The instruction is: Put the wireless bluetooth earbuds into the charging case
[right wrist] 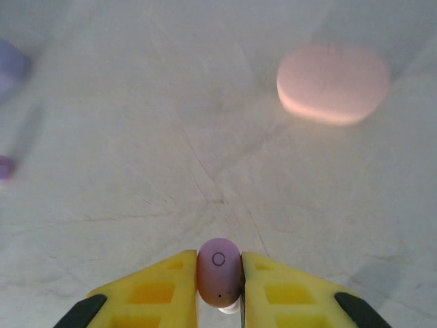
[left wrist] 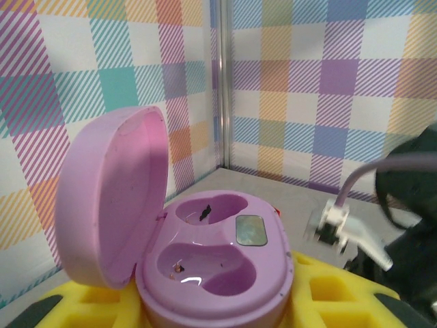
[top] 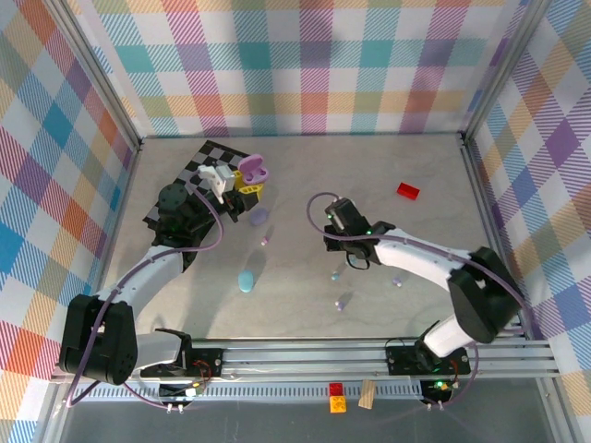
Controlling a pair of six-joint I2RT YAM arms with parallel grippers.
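Lavender and light blue earbuds [top: 343, 301] lie loose on the near middle of the grey tabletop [top: 305, 314]. A closed light blue case [top: 247, 280] sits a little to their left.

Just beyond them, near the centre, the right end effector [right wrist: 218, 295] is closed on one lavender earbud [right wrist: 218, 268]. In the right wrist view its yellow fingers [right wrist: 153, 290] pinch the bud from both sides, rounded head up, with bare tabletop below. A closed pale pink case [right wrist: 333, 83] lies farther off in that same view.

At the far left, over the checkered mat [top: 208, 161], the left end effector [top: 245, 189] is clamped on the open lavender case [left wrist: 212, 263]. In the left wrist view the lid [left wrist: 113, 198] stands tilted back on the left. Both wells [left wrist: 205, 270] face up and look empty apart from a few dark specks.

The step in hand appears to be the carry: one bud is picked, the case is presented, and the two are well apart.

The next move likely calls for bringing the held bud left and far until it hangs over one well. It must then be turned so its stem matches the hollow, and lowered straight in before the fingers let go. The fit looks tight, so a small tilt could leave the bud perched on the rim. The left arm needs to hold the case steady.
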